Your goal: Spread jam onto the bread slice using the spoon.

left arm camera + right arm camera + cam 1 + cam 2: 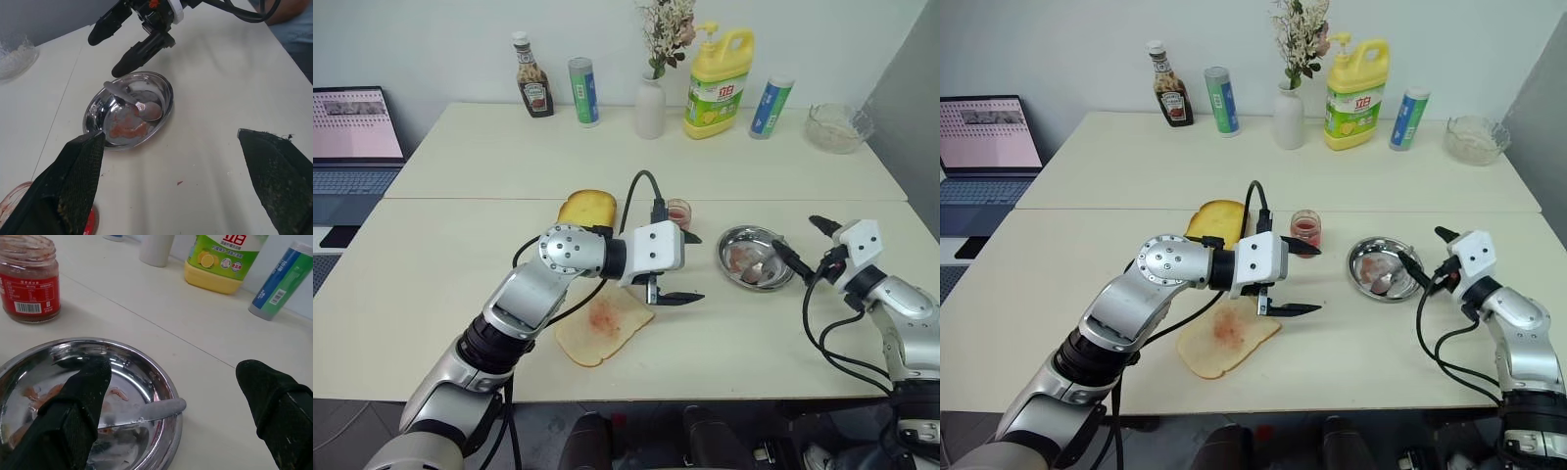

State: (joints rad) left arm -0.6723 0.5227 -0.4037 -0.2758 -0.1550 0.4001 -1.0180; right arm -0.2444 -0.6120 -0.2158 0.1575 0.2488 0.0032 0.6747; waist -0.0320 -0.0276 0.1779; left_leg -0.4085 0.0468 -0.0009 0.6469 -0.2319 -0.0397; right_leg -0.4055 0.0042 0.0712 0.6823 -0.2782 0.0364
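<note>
The bread slice (602, 328), pale with a red smear at its centre, lies flat near the table's front edge. My left gripper (685, 266) hovers open and empty just right of it. Behind that gripper stands the jam (1305, 227), a small glass jar with a red label. The spoon (134, 100) lies inside a round steel dish (732, 240), bowl down in red smears, its handle (151, 411) reaching to the rim. My right gripper (806, 242) is open at the dish's right edge, fingers pointing toward the spoon, holding nothing.
A thicker toasted slice (587, 208) lies behind the left arm. Along the far edge stand a ketchup bottle (533, 88), two cans, a white vase (650, 106), a yellow detergent bottle (717, 83) and a glass bowl (837, 127). A laptop (352, 137) sits far left.
</note>
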